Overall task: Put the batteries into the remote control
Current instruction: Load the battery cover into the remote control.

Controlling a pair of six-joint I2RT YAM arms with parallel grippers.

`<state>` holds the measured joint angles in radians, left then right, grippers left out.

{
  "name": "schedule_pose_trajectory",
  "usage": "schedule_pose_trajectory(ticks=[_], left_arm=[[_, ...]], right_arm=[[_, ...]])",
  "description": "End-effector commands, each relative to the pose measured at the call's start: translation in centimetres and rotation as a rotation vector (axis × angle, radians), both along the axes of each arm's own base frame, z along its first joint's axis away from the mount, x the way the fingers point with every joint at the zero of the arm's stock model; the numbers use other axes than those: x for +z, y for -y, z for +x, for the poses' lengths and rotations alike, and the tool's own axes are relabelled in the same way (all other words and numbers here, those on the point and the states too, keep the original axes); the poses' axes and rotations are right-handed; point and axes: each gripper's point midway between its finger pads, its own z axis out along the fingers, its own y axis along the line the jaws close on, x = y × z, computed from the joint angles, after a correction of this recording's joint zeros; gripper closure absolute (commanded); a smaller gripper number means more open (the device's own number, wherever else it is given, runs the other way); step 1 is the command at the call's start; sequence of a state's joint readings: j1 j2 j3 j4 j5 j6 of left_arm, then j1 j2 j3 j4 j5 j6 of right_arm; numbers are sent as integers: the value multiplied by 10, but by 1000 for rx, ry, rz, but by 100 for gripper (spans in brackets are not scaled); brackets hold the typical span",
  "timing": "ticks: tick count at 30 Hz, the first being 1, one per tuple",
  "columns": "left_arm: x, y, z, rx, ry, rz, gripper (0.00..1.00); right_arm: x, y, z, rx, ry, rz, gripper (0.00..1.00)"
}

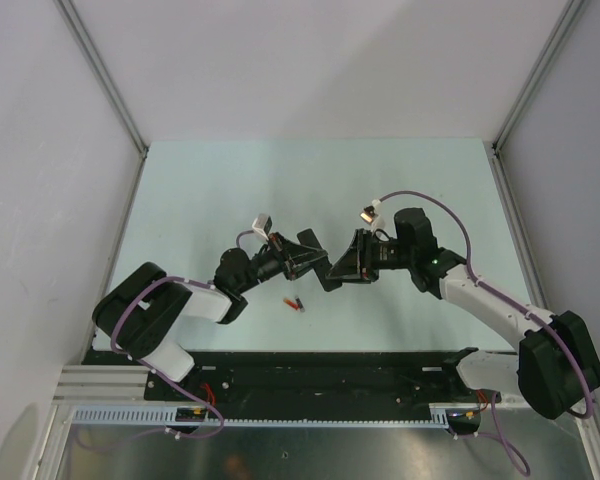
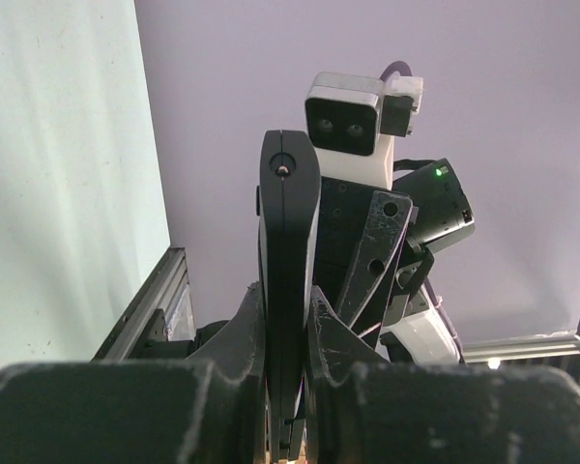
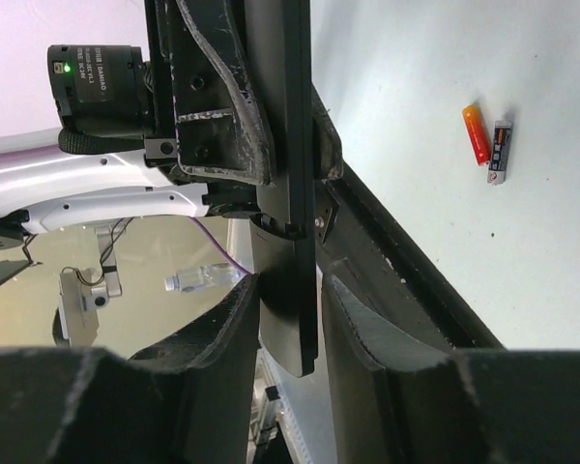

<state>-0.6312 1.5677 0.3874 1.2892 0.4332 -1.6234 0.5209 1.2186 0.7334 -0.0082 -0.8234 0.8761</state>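
Observation:
The remote control (image 2: 288, 242) is a slim black bar held edge-on above the table, and my left gripper (image 2: 285, 300) is shut on its lower part. Its other end (image 3: 288, 319) sits between the jaws of my right gripper (image 3: 290, 290), which are still open. One finger touches the remote and a narrow gap shows at the other. From above, the left gripper (image 1: 302, 258) and right gripper (image 1: 332, 272) meet tip to tip over the table's middle. Two batteries lie on the table, a red-orange one (image 3: 477, 133) and a black-and-grey one (image 3: 500, 152), also seen from above (image 1: 295, 302).
A black rail (image 1: 310, 375) runs along the table's near edge between the arm bases. White walls enclose the pale table (image 1: 230, 190) on three sides. A plastic bottle (image 3: 203, 278) lies on the floor beyond the table.

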Motion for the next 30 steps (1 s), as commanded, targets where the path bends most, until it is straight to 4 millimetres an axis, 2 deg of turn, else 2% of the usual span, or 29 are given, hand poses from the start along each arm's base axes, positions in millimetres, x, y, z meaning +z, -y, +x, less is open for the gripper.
schedule_pose_trajectory(ticks=[1, 8, 9, 20, 30], left_arm=[[99, -19, -26, -13, 350, -267, 100], [99, -19, -26, -16, 351, -268, 100], [99, -19, -27, -19, 349, -268, 100], [99, -18, -29, -26, 347, -267, 100], [96, -17, -29, -32, 343, -263, 100]], right_arm=[[2, -3, 1, 8, 26, 9, 66], [-2, -2, 2, 2, 37, -9, 71], [-7, 0, -2, 3, 9, -31, 71], [-15, -6, -5, 15, 33, -106, 72], [-23, -9, -8, 25, 29, -156, 62]])
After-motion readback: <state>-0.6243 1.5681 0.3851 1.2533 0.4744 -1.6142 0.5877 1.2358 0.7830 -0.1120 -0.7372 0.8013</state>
